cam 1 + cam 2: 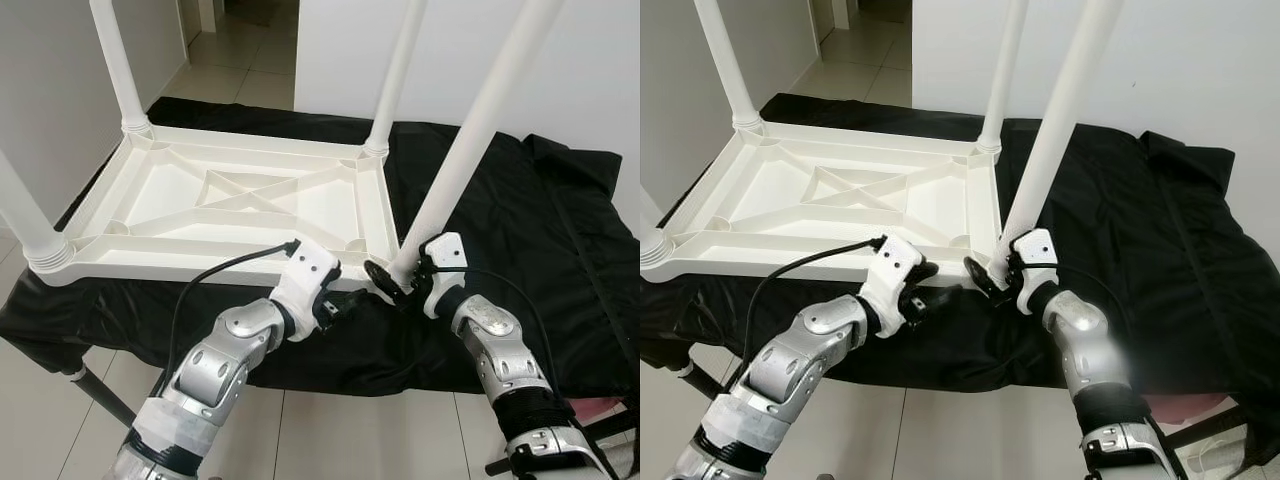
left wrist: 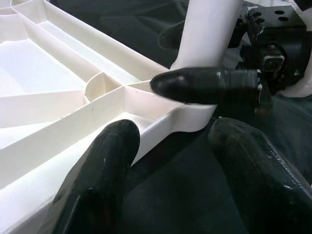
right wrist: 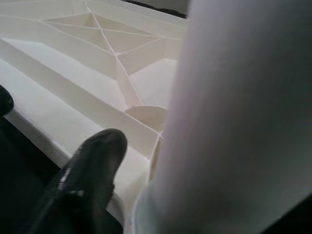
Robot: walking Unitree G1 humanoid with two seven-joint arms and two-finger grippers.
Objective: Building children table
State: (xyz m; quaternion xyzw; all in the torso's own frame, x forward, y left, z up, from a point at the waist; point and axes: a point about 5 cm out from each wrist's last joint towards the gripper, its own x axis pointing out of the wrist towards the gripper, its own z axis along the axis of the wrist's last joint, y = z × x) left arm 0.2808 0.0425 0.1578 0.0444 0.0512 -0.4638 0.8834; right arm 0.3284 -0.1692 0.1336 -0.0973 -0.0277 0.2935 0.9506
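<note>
A white plastic table top (image 1: 200, 262) lies upside down on a black cloth. Three white legs stand upright in its corners: far left (image 1: 120, 70), far right (image 1: 395, 80) and near left (image 1: 25, 220). A fourth leg (image 1: 480, 120) leans at the near right corner, its foot at the corner socket (image 2: 105, 83). My right gripper (image 1: 397, 280) is open around the base of this leg, with one finger (image 3: 92, 161) beside it. My left gripper (image 1: 345, 300) is open just left of that corner, and its fingers (image 2: 102, 165) straddle the table's near rim (image 2: 161, 122).
The black cloth (image 1: 520, 220) covers a low surface and spreads well to the right of the table top. White walls rise behind and to the left. Tiled floor (image 1: 240, 50) runs back through a doorway. Something pink (image 1: 600, 410) lies at the lower right.
</note>
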